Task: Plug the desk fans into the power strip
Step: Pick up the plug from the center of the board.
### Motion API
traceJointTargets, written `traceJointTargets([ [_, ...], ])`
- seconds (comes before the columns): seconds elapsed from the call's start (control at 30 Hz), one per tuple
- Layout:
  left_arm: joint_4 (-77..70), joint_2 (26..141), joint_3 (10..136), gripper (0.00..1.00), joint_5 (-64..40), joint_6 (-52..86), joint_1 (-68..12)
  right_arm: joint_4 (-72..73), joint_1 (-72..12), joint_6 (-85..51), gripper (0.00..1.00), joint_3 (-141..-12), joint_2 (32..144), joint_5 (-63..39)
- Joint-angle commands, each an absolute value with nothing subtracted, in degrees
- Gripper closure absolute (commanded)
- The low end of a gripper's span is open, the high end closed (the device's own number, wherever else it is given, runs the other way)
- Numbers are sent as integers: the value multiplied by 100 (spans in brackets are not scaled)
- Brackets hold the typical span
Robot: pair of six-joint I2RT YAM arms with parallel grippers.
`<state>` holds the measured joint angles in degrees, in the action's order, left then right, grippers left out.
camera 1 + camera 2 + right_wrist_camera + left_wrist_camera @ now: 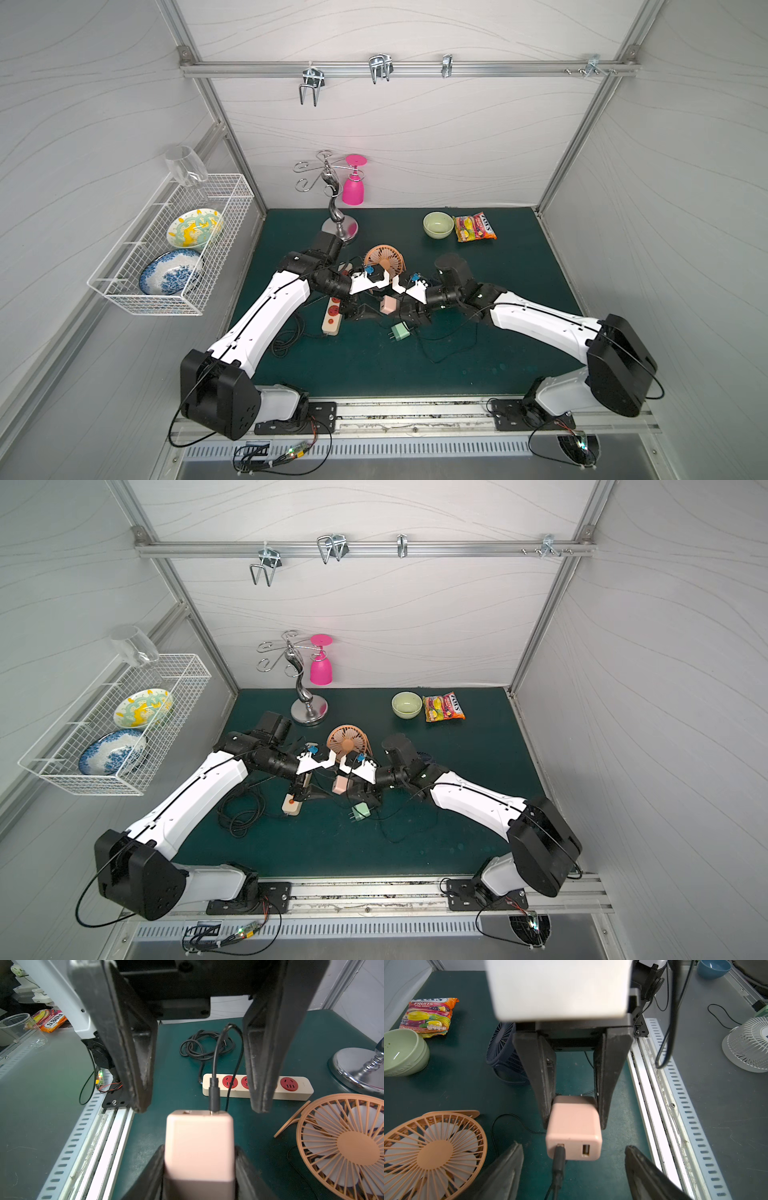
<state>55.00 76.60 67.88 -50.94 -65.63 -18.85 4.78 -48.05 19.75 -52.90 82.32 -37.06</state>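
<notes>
Left end effector (573, 1148) spread wide, facing the clamped right end effector (576, 1124).

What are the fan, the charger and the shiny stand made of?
Fan: looks like peach plastic, matte, with thin moulded ribs.
Charger: looks like pink plastic, smooth with a soft sheen and rounded corners.
Stand: probably metal with a chrome finish; its base reflects like a mirror.
</notes>
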Motion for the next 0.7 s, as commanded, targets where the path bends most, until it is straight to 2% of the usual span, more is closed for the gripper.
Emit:
traceJointTargets([
  [0.0,5413,7754,7094,23,-5034,-6640,-1986,879,-4771,1803,100,-5175,8074,-3833],
  [0.13,5408,7808,7179,30,-4965,-6528,-2071,792,-4768,1839,100,-5220,8098,-3812],
  [0.33,5493,7932,7177,33,-4777,-6737,-2231,983,-4764,1713,100,-5116,8071,-3834],
  [0.47,5484,8000,7224,40,-4796,-6700,-2263,1245,-4753,1565,100,-5016,8016,-3824],
  [0.53,5442,7999,7229,47,-4771,-6656,-2268,1207,-4742,1577,100,-4996,8005,-3828],
  [0.67,5367,7972,7275,69,-4768,-6424,-2291,1213,-4729,1559,100,-5016,7982,-3780],
])
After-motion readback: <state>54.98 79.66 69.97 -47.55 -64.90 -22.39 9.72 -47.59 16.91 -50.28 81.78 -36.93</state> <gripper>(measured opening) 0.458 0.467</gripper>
